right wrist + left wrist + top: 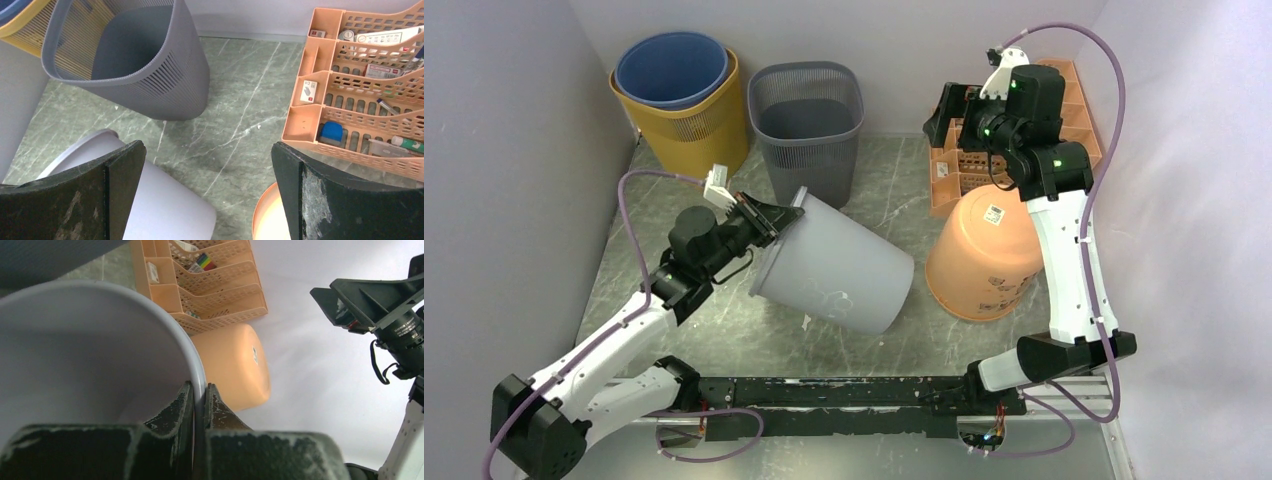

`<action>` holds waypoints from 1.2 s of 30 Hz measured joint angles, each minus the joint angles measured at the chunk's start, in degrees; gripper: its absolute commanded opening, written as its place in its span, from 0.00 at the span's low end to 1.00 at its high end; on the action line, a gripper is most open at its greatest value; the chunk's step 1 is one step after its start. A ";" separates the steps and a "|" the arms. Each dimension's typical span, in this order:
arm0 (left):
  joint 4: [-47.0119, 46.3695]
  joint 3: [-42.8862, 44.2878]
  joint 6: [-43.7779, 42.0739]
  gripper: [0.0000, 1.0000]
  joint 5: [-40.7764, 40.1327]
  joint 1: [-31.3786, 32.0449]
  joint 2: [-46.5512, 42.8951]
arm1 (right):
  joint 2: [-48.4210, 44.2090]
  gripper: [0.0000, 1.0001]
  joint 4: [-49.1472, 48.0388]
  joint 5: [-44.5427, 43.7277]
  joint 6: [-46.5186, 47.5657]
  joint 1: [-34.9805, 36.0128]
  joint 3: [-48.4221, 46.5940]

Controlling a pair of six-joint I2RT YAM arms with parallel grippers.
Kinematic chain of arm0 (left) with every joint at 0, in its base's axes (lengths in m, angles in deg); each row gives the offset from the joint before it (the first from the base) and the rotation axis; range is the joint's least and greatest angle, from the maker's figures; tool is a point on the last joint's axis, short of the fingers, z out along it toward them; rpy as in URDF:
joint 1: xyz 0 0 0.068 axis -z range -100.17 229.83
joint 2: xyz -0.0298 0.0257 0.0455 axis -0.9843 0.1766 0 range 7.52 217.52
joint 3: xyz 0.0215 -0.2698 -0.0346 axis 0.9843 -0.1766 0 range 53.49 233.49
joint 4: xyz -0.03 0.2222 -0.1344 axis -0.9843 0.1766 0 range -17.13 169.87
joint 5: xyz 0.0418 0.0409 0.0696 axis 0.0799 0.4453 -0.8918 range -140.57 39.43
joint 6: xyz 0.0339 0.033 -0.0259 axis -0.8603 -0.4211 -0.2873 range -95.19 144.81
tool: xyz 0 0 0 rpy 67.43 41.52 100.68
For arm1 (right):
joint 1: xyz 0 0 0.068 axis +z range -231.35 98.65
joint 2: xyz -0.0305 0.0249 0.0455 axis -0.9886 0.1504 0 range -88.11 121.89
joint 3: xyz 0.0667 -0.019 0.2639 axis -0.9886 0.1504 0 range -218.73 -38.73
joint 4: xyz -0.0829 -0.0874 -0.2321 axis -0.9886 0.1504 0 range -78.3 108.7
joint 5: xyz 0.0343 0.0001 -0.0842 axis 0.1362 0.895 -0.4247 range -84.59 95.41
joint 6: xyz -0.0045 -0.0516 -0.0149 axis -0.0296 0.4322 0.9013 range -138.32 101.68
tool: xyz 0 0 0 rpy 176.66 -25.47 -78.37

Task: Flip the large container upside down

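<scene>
item: grey bucket (839,270), the large container. it is mid-table, tipped to near its side, mouth toward the left arm and base toward the orange bucket (984,255). left gripper (769,218): clamped on the grey bucket's rim, one finger inside the wall and one outside, plain in the left wrist view. step in hand, as judged: the tip-over, roughly half done, the bucket off upright but not yet mouth-down. next move calls for rolling the rim on over until the mouth meets the table (724,340), with a firm hold on the thin rim and room kept from the orange bucket just beside it, which is itself mouth-down. right gripper (207,150): raised above the table, jaws wide apart, holding nothing. further back: mesh bin (809,130), organiser (295,122), blue bucket (672,72) nested in a yellow bin (689,135). writing: white stickers (994,213) on the orange bucket, unreadable; organiser labels too small to read.
</scene>
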 measured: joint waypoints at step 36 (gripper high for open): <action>10.12 3.21 -17.16 0.74 4.57 1.16 8.94 | -1.44 1.00 -0.42 0.24 0.83 -0.48 8.37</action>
